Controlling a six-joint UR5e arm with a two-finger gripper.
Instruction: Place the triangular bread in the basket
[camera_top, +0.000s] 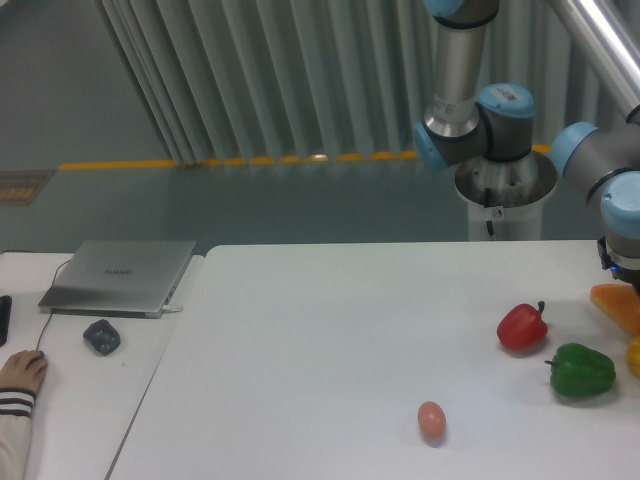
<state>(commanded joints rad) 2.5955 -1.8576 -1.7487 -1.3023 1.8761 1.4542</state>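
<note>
The triangular bread (613, 304) is a flat golden-orange wedge lying on the white table (330, 320) at the far right, partly cut off by the frame edge. The arm's blue-capped wrist (622, 215) hangs just above it. Only a dark part of my gripper (630, 276) shows at the edge. Its fingers are right at the frame edge, open and above the bread, not touching it. The basket is out of view.
A red pepper (522, 326), a green pepper (583, 370) and a sliver of yellow pepper (634, 355) lie close to the bread. A pinkish egg (431, 419) sits near the front. A laptop (120, 275), mouse (101, 336) and a person's hand (20, 372) are at the left.
</note>
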